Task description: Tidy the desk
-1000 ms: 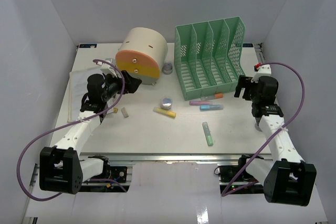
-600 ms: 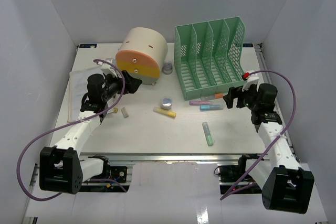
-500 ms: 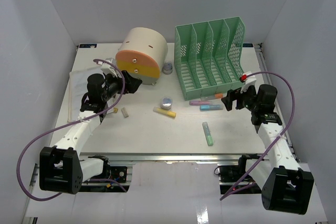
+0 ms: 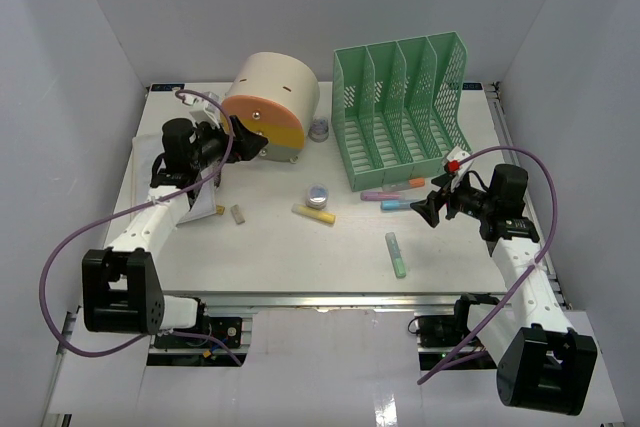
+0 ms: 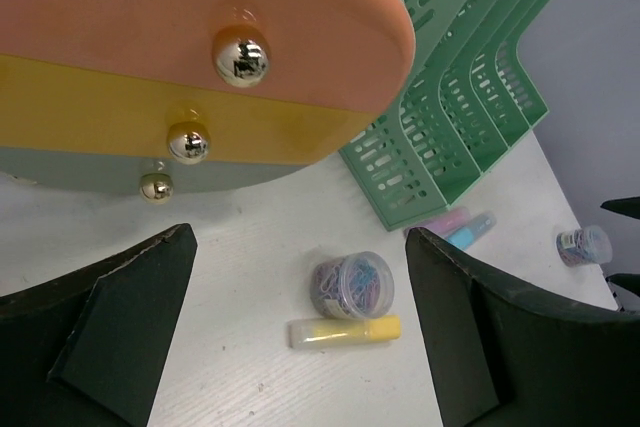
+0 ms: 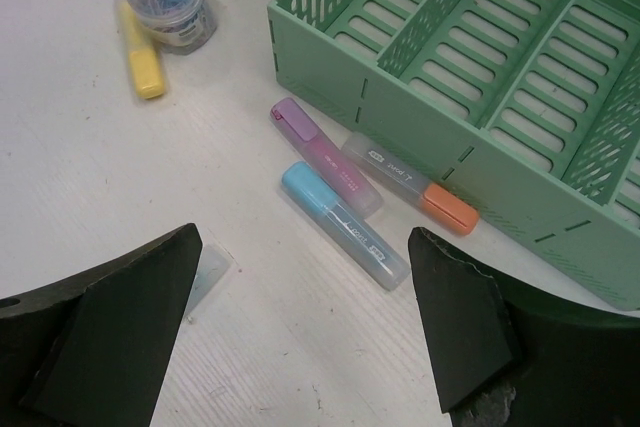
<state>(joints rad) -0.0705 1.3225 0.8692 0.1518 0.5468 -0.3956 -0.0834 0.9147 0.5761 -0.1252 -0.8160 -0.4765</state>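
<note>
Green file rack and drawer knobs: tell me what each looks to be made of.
Green file rack: moulded plastic with a matte to satin finish, judging by the uniform colour and the thin walls pierced by regular slots. Drawer knobs: mirror-bright balls that reflect the surroundings, so either polished metal or chrome-plated plastic; the look does not settle which.

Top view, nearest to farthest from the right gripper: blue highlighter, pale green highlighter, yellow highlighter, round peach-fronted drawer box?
1. Blue highlighter, just left of the right gripper.
2. Pale green highlighter, nearer the front.
3. Yellow highlighter, centre.
4. Round peach-fronted drawer box, back left.
</note>
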